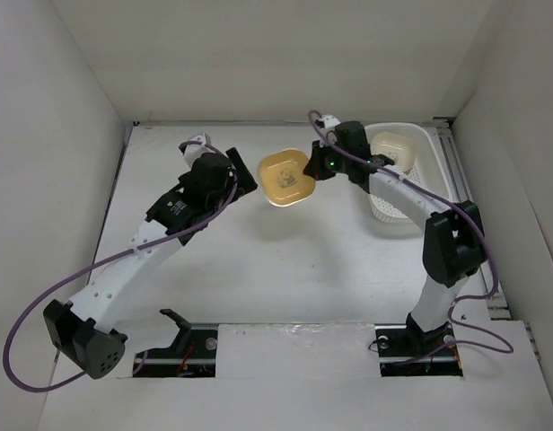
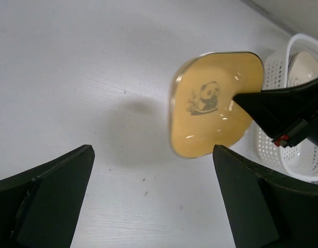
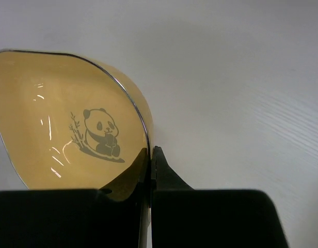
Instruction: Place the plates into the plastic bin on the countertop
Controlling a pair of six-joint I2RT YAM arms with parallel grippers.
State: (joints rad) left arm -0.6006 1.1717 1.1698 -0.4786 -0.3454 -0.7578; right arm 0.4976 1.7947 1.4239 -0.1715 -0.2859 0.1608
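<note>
Right gripper [image 3: 151, 155] fingers pinch the rim of one yellow-orange plate [image 3: 71, 124], glossy, with a dark panda-and-bamboo picture, held tilted above the countertop [image 1: 258, 260] at frame centre. Left gripper [image 2: 153, 152] gapes wide, holding nothing. One cream plate [image 1: 393, 148] lies in the plastic bin [image 1: 390, 215], upper right.

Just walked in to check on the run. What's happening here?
The right gripper pinches the rim of a yellow-orange panda plate, holding it up off the countertop. The left gripper hangs open just beside it, holding nothing. The white plastic bin at the right rear holds a cream plate.
</note>
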